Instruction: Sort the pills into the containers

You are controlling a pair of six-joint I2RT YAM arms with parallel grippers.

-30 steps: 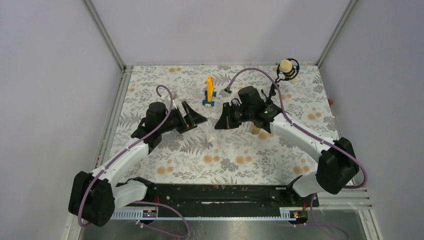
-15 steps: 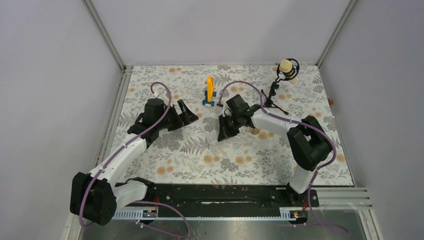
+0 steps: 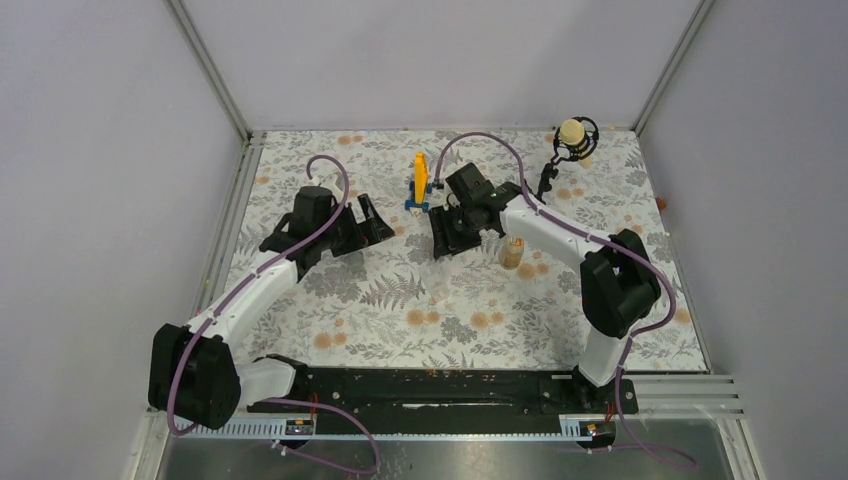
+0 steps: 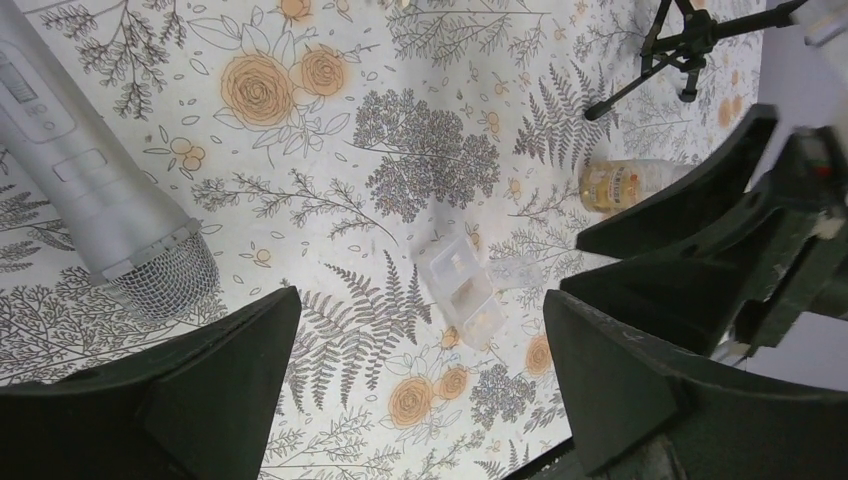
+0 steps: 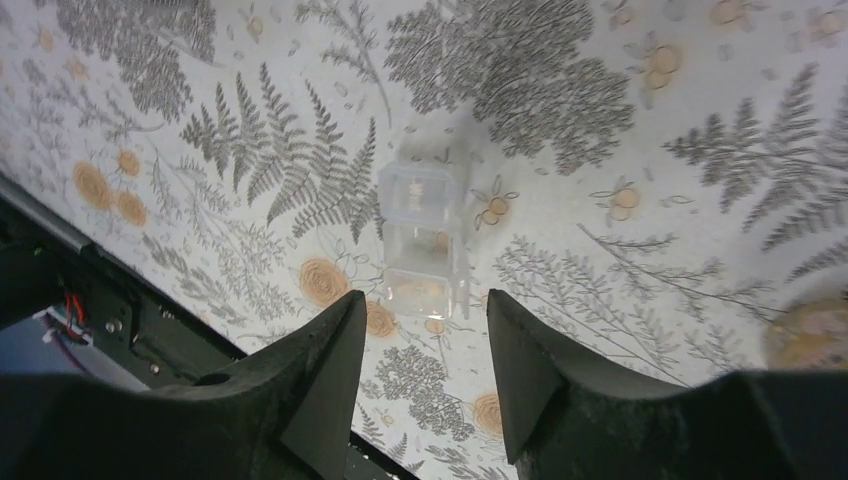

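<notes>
The left hand (image 3: 381, 222) is spread wide and holds nothing. The right hand (image 3: 442, 238) is parted more narrowly, also empty, and hangs above the colourless container (image 5: 421, 238), which rests on the floral bench (image 3: 400, 320) untouched. The amber jar (image 3: 512, 253) sits at the right hand's 4 o'clock, near that arm. The print on its pale label is too small to read, and the panel markings on the grey microphone (image 4: 95, 190) are also illegible.

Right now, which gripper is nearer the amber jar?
Right. In the top view the right gripper hangs just left of the amber jar, with its arm passing close by the jar. The left gripper sits farther left, beyond the right one, jaws open.
</notes>
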